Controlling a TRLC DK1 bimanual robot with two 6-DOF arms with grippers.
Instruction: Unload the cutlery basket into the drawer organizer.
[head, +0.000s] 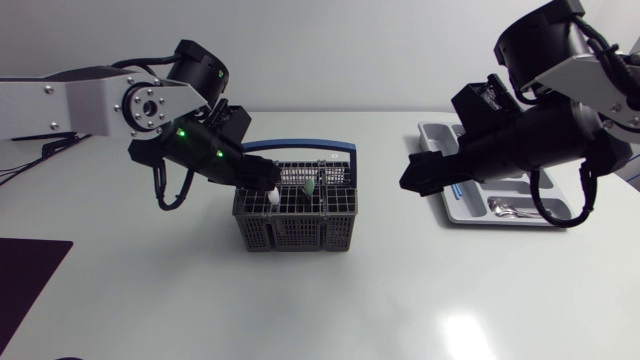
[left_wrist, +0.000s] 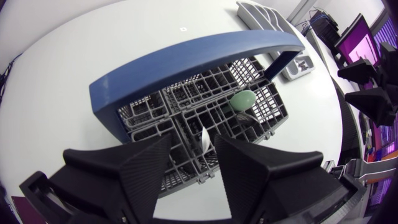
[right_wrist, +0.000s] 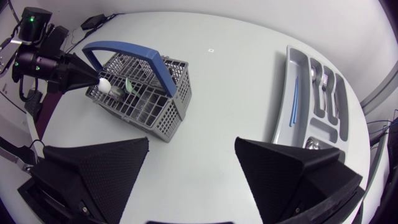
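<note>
Left gripper (left_wrist: 193, 139), partly open, straddles the upright white handle (left_wrist: 204, 142) without clamping it. Right gripper (right_wrist: 193, 143), wide open and empty, stands at 3 o'clock of the basket (head: 296, 232).

Bright, even light leaves soft shadows and glare on the table (head: 465, 335).

left arm (head: 90, 105) tilts left gripper (left_wrist: 193, 137) down; right gripper (right_wrist: 192, 142) fingers (right_wrist: 93, 174) wide apart.

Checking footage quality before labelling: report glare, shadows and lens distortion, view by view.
Head view: a bright glare patch on the table, faint shadow beneath the basket. Left wrist view: fisheye bows the blue handle into an arc. Right wrist view: the table edge curves strongly.
</note>
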